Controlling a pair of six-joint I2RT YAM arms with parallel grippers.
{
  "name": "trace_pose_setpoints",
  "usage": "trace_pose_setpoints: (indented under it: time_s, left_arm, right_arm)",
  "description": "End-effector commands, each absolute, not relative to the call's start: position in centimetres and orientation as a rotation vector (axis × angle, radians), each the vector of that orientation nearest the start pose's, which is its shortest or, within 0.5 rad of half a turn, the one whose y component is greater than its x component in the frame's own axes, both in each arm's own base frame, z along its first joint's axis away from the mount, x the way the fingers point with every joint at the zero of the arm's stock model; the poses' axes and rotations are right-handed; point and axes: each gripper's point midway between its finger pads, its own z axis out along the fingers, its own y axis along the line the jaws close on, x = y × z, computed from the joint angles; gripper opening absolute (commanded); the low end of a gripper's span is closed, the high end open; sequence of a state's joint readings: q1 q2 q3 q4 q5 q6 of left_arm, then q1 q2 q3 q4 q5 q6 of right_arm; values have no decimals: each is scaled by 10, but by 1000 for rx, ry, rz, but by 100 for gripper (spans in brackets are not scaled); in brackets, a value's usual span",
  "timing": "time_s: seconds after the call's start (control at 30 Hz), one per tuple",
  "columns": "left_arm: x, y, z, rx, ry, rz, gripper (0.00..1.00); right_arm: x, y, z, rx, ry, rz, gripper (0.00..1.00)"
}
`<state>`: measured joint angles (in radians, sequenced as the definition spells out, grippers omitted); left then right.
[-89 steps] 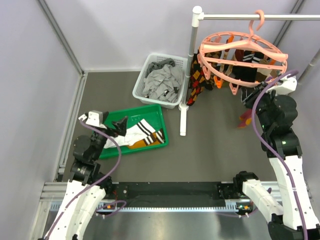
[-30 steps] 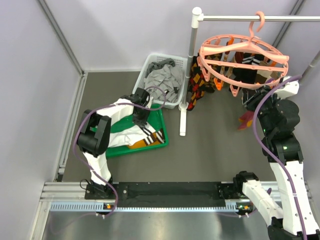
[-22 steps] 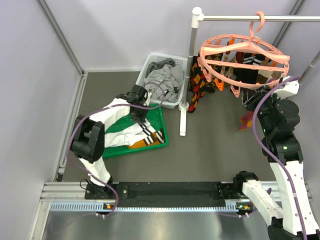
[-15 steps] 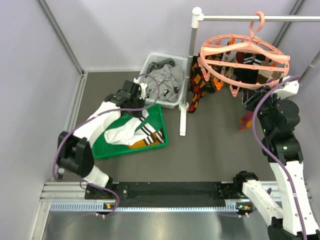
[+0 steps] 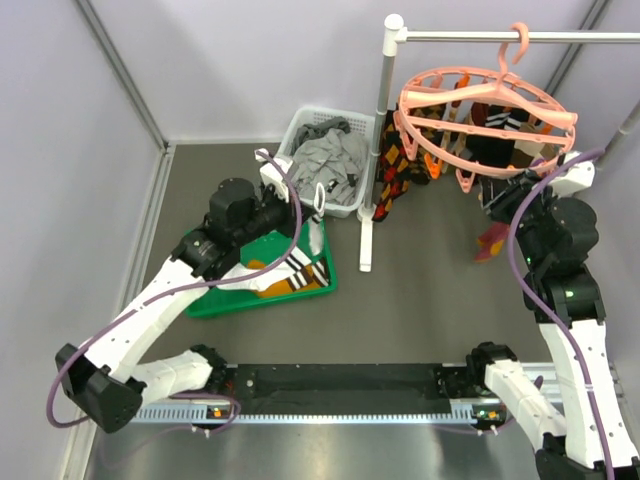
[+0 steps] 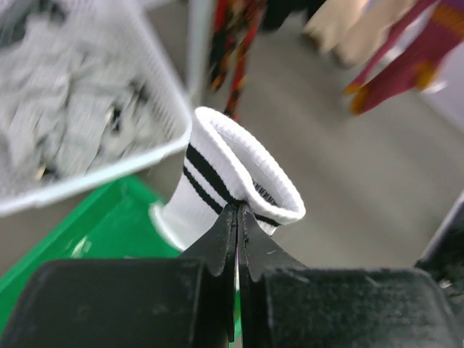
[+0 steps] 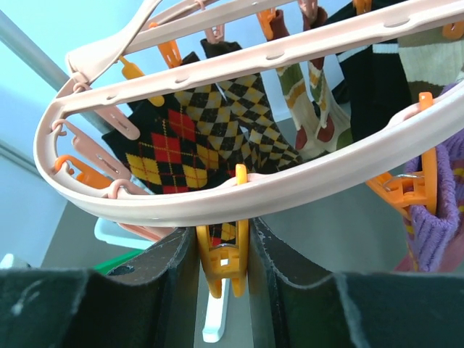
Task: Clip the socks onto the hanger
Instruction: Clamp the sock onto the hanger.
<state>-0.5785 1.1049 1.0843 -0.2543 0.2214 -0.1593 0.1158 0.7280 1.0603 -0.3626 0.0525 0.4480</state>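
1. Left gripper [image 6: 238, 212] is clenched on the cuff edge of a white black-striped sock [image 6: 232, 163].
2. The cuff is held up over the green tray [image 6: 87, 225], beside the white basket [image 6: 156, 80]. The sock's lower part is hidden behind the fingers.
3. Right gripper [image 7: 223, 239] grasps an orange clip [image 7: 217, 274] under the hanger [image 7: 290, 181] rim, with a finger on each side.
4. The hanger hangs from the rail [image 5: 500, 35] at far right, well apart from the sock.
5. The sock looks light, soft and floppy, so it will likely droop and swing when carried.
6. The cuff is the best place to hold. It's probably best to leave a bit of rim free above the fingers for the clip to bite.
7. Risk: the thin pinch could slip, or the cuff could fold before it reaches the clip.
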Motion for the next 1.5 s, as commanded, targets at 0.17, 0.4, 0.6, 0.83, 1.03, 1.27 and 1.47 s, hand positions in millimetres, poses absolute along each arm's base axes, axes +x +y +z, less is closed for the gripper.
trace_pose_setpoints:
  time_s: [0.17,0.4,0.6,0.83,1.03,1.27,1.47]
  left_arm:
    - [255,-319,394,622,1416,-976,0]
    - [247,-376,393,638,1335,-1090,0]
    - [243,-420,379,666,1321,-1157,0]
    - [239,-467,368,722,1319,-1203,0]
    - [240,-488,369,745,1306,-1215,0]
    - [243,-500,367,771,1317,-1191,0]
    - [249,-508,358,792,1354,-1166,0]
  right_arm:
    - [279,55,412,296,1514,501,0]
    - [277,63,413,276,1515,553,0]
    - [279,67,412,271,1520,580,0]
    - [280,72,410,256,1533,601,0]
    - [280,74,406,246,1550,601,0]
    - [279,74,403,234,1560,598,0]
    - [278,75,402,226,1564,599,0]
